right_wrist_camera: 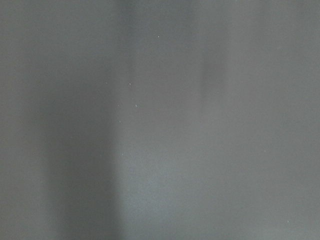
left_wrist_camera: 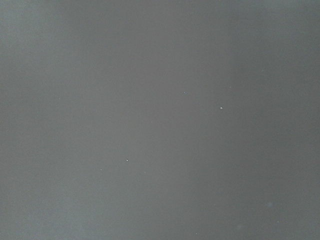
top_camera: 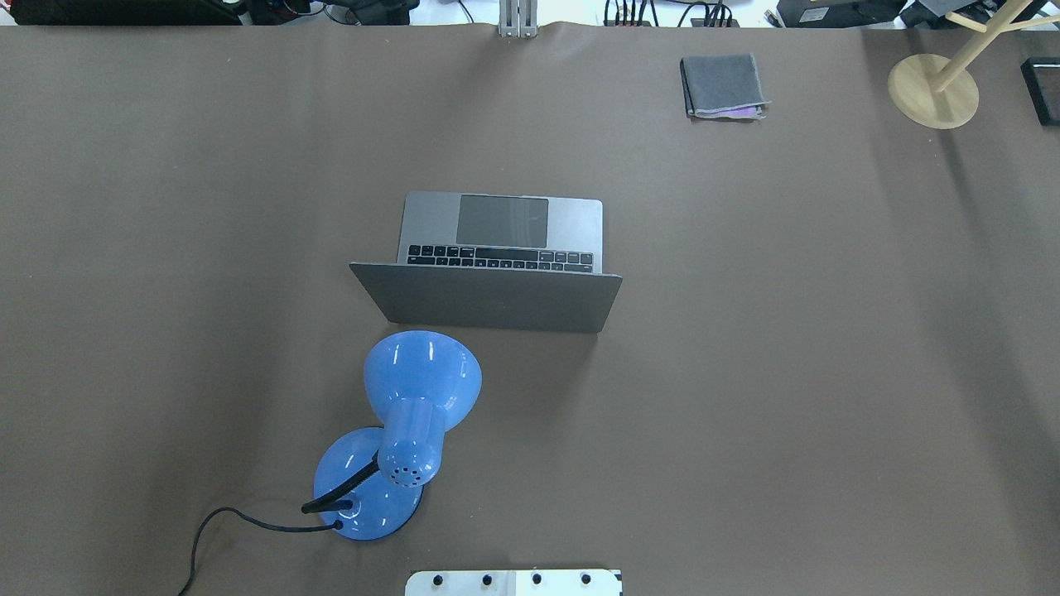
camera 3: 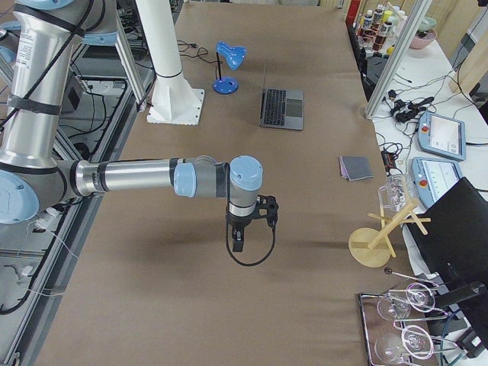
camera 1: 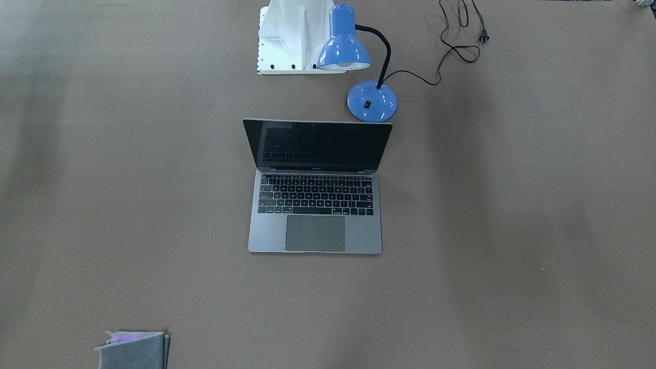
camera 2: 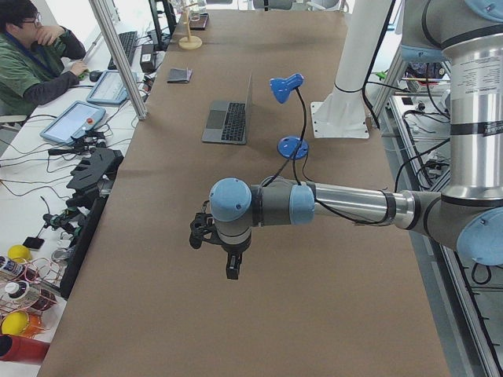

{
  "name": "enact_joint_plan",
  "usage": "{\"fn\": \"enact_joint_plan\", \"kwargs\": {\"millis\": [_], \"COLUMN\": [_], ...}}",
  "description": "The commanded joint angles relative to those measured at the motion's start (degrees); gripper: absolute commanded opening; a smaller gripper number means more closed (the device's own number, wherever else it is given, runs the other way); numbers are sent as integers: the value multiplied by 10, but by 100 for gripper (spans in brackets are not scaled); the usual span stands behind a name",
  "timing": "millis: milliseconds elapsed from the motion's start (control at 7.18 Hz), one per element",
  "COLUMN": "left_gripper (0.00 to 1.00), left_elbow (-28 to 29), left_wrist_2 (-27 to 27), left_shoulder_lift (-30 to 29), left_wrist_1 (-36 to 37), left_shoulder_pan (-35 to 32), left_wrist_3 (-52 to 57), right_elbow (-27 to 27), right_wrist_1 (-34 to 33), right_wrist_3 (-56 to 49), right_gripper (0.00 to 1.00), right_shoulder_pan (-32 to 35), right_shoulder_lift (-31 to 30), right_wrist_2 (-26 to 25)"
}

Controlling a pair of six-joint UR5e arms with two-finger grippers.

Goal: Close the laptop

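**Figure. Worktop with the task not yet begun.** The laptop [camera 1: 316,187] sits open at the middle of the worktop. Its base lies flat, with the trackpad toward the operators' edge and the hinge toward the robot-side edge. The screen stands near upright, so the lid's grey back faces the robot base [camera 1: 287,36]. This placing probably lets an arm reach the lid's top edge from behind and press it forward and down.

A blue desk lamp [top_camera: 422,389] stands just beside the hinge on the robot's left, between the laptop and the robot-side edge. Its shade rises near the lid and could crowd a reach from that side. Its plug [camera 1: 483,37] lies loose on the worktop.

A folded grey cloth [top_camera: 722,85] rests near the operators' edge. A wooden stand [top_camera: 933,91] occupies the corner of that edge on the robot's right.

The left gripper [camera 2: 237,253] and the right gripper [camera 3: 267,210] hang over bare worktop toward opposite ends, well apart from the laptop. This looks like a parked pose that keeps the middle free. Neither is seen to hold anything. How far their jaws are parted cannot be told, because both wrist views show only plain surface.
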Motion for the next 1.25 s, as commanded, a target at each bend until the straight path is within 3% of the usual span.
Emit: {"fn": "enact_joint_plan", "kwargs": {"millis": [0, 418, 1115], "left_gripper": [100, 100, 100], "left_elbow": [-2, -12, -29], "left_wrist_2": [-2, -4, -4], "left_shoulder_lift": [0, 0, -14], "left_wrist_1": [0, -1, -2], "left_shoulder_pan": [0, 0, 1], "left_wrist_3": [0, 0, -1], "right_elbow": [-1, 0, 54], "right_wrist_1": [0, 0, 3], "right_wrist_3": [0, 1, 0], "right_gripper": [100, 100, 100], "right_shoulder_pan": [0, 0, -2], "right_shoulder_lift": [0, 3, 22], "right_wrist_2": [0, 0, 3]}}
